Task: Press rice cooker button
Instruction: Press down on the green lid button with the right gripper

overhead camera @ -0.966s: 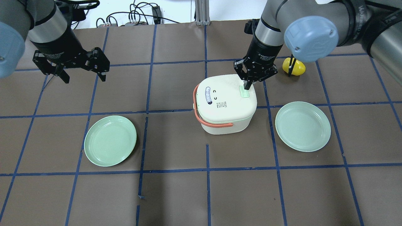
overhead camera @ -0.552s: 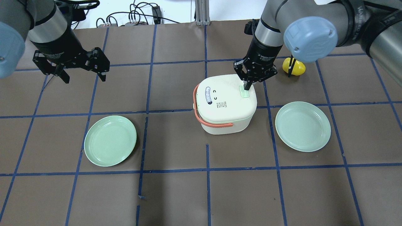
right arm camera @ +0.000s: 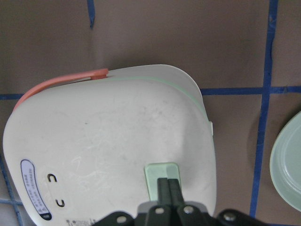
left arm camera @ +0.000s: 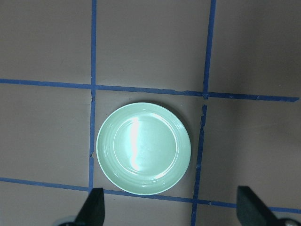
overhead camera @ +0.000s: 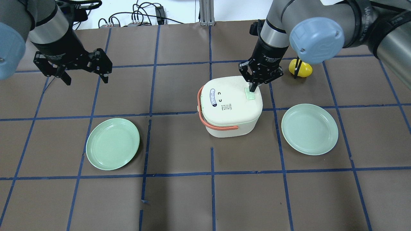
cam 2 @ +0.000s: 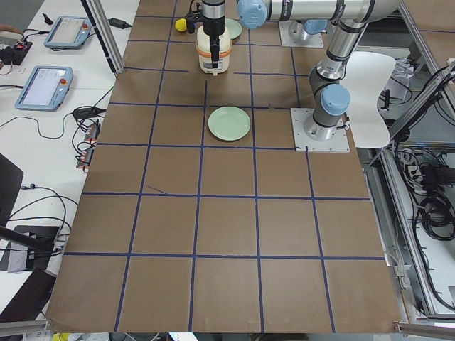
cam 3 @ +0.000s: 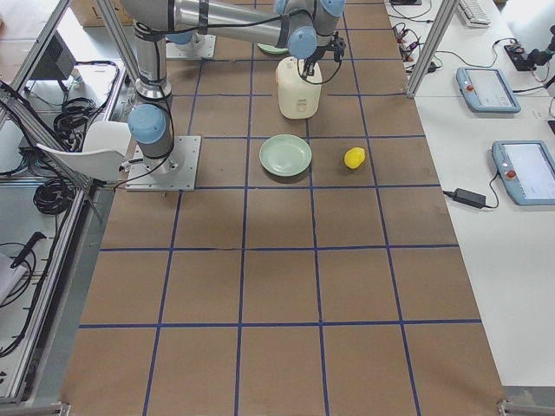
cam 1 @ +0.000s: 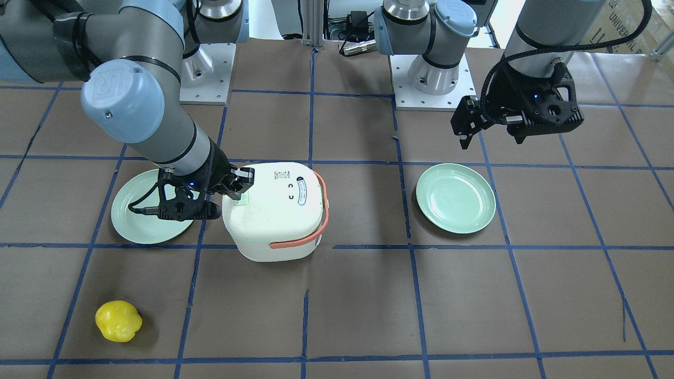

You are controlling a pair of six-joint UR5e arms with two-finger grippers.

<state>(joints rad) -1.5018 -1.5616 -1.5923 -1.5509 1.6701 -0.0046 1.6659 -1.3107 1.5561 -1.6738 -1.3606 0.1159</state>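
Note:
A white rice cooker [overhead camera: 229, 109] with an orange handle [overhead camera: 205, 120] stands mid-table. Its pale mint-green button [overhead camera: 250, 95] sits near the lid's far right edge; it also shows in the right wrist view [right arm camera: 160, 175] and the front view [cam 1: 241, 200]. My right gripper [overhead camera: 252, 88] is shut, fingertips together, pointing down onto the button's far end; it shows in the wrist view [right arm camera: 169, 188] and the front view [cam 1: 240, 193]. My left gripper [overhead camera: 85, 78] is open and empty, high over the table's far left, well away from the cooker [cam 1: 274, 210].
Two mint-green plates lie on the brown mat, one at the left [overhead camera: 112, 143] and one right of the cooker [overhead camera: 309, 129]. A yellow toy [overhead camera: 300, 68] sits behind the right arm. The left wrist view looks down on a plate [left arm camera: 143, 148].

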